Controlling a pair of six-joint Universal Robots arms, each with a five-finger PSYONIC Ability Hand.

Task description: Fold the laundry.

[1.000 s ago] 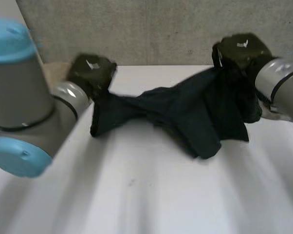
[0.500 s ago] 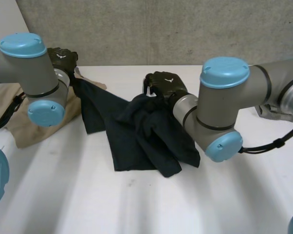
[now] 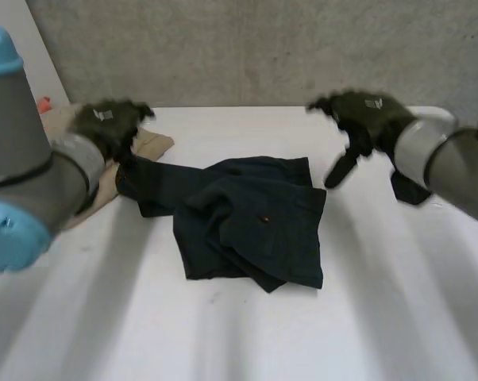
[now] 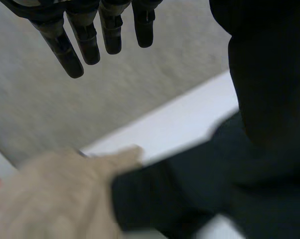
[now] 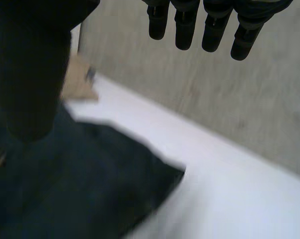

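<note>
Shorts [image 3: 255,218] lie half-folded on the desk [image 3: 223,333] — left hand [image 3: 104,127] at ten o'clock, right hand [image 3: 368,117] at two, both spread, empty — next probably needs an edge regrasped.

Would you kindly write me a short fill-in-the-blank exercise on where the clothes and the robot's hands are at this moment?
1. On the white table, the dark garment lies ____ the left hand and the right hand.
2. The beige garment lies nearest the robot's ____ hand.
3. Both hands are ____, not shut, and hold nothing.

Missing words: between; left; open.
</note>
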